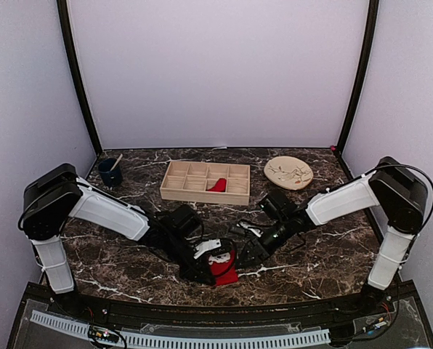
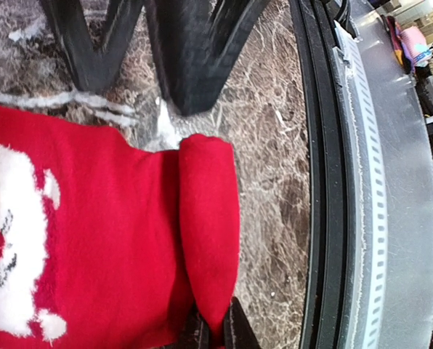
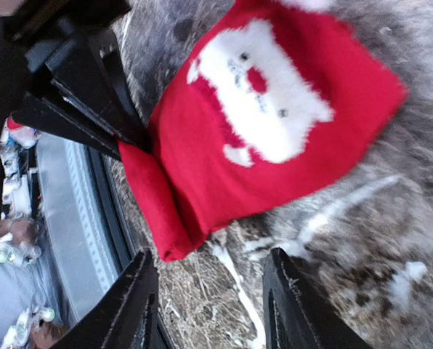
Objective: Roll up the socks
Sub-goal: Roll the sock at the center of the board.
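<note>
Two red socks lie well apart: your patched sock (image 1: 226, 273) sits on the marble table (image 1: 325, 254) near its front edge with one side folded over, and the second sock (image 1: 216, 185) rests in a near-row compartment of the wooden tray (image 1: 174, 190). Your left gripper (image 2: 215, 323) is clamped on the folded edge. Your right gripper (image 3: 211, 273) has its jaws apart just beside that fold, holding nothing

Soft even overhead light, faint shadows, top view sharp, right wrist view motion-blurred
</note>
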`<state>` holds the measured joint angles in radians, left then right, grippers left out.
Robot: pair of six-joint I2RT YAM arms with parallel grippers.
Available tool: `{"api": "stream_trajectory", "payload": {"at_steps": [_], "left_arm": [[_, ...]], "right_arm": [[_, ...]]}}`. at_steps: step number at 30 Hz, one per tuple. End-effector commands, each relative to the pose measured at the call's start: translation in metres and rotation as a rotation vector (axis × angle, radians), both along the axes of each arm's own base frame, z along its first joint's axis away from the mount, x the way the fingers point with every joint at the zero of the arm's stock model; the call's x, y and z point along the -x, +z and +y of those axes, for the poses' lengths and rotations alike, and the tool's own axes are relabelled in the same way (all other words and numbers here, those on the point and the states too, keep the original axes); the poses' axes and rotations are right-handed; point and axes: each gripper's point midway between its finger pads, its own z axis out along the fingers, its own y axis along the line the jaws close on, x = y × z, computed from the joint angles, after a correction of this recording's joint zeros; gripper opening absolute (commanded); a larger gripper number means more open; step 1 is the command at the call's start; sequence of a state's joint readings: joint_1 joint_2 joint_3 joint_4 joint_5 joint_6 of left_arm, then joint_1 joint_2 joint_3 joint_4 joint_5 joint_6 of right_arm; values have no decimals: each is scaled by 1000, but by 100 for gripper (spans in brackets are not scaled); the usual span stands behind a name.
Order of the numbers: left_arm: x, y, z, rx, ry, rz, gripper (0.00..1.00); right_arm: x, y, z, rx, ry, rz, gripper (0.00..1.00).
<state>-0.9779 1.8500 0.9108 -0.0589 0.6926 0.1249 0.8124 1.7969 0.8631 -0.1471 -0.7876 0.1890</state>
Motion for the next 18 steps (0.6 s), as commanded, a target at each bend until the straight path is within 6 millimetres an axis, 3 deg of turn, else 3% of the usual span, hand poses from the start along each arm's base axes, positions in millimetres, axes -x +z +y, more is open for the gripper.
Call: {"api": "stream_trajectory", "payload": {"at_steps": [1,11,18], "left_arm": [[19,-17,23,-88,-8,146,4],[27,-21,26,-102,-29,299,4],[28,-26,30,-126,-18,379,4]], "right_arm": [[-15,10,-5,-9,-51,-129,47],[-16,20,-12,41,-81,-357,47],[7,25,-2,80,-3,-515,46]]}}
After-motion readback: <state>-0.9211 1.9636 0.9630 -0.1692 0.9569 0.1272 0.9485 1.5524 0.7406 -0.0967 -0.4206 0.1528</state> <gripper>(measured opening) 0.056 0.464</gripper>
